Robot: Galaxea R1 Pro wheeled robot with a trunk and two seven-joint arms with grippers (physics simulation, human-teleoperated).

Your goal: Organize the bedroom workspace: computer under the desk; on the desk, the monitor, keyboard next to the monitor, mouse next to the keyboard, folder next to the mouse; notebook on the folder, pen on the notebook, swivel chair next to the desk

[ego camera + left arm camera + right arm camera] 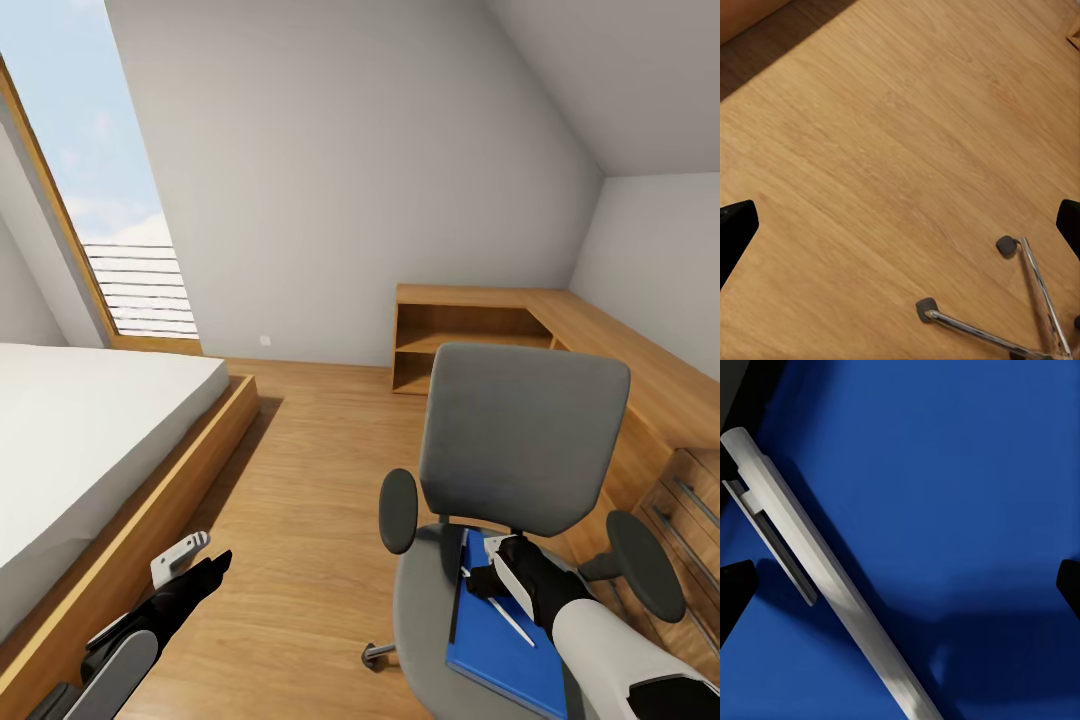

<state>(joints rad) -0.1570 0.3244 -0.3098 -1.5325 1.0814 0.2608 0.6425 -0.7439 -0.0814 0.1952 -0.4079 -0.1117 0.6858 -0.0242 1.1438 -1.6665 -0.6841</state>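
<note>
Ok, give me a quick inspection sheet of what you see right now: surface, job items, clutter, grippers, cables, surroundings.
Surface: the swivel chair seat holds the items; the desk is behind and to the right of the chair.
Job's things: a blue flat item lies on the seat with the pen resting on top of it.
Clutter: nothing seen.
Grippers: the right gripper is low over the pen, jaws open and straddling it in the right wrist view; the left gripper hangs open above the wood floor, holding nothing.
Cables: nothing seen.
Surroundings: bed on the left, light-wood shelving along the far wall, chair casters below the left gripper.
</note>
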